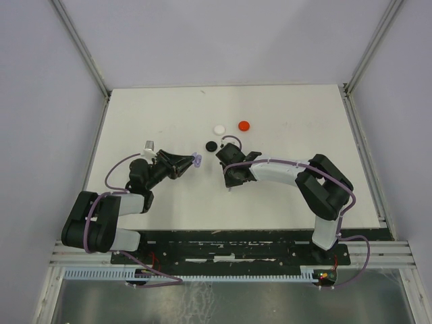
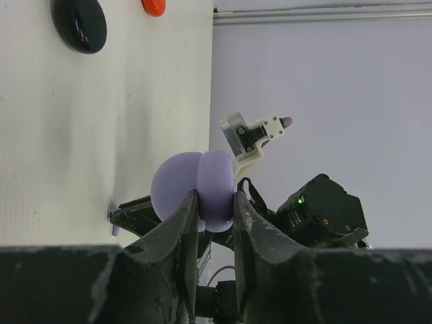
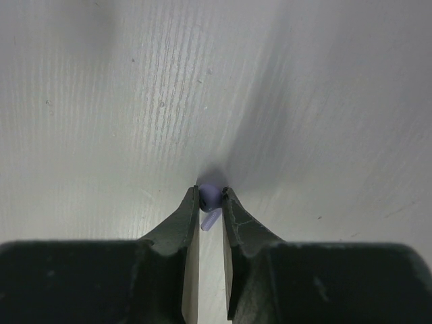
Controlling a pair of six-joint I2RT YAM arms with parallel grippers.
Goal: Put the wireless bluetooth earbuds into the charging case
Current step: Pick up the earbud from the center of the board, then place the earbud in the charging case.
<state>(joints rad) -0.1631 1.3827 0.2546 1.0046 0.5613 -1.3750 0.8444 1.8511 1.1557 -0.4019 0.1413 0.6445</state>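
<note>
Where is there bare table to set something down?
Crowded: the centre, where the black disc, the case in the left gripper and the right gripper sit close. Bare: the far strip of table behind the red disc, the right side beyond the right arm, the near middle nearer than both grippers.

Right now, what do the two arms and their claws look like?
The left arm and right arm are alike: black joints with pale grey-white link shells, and a lavender cable looped along each. The left claw and right claw each have two black, rough-textured fingers tapering to narrow tips.
</note>
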